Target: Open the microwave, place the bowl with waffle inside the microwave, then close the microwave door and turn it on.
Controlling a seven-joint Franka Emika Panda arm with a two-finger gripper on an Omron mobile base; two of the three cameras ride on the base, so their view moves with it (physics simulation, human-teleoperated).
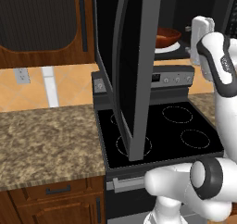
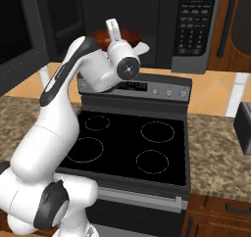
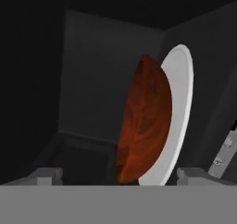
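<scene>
Microwave (image 2: 147, 25) open above black stove (image 2: 132, 148); reddish-brown bowl (image 2: 125, 36) sat on white turntable (image 2: 142, 47) inside. Button panel (image 2: 193, 23) at right. White arm (image 2: 63, 99) reached up from near left, hand (image 2: 117, 50) at cavity's mouth.

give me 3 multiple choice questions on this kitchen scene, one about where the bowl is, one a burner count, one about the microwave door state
1. Where is the bowl?
A. on the stove
B. on the white turntable inside the microwave
C. on the granite counter

2. How many burner rings does the stove show?
A. two
B. four
C. six

3. The microwave door is:
A. swung open
B. shut
C. removed

Answers:
1 B, the bowl sits on the turntable in the microwave cavity.
2 B, the right base view shows four rings.
3 A, the door stands out over the stove.
</scene>
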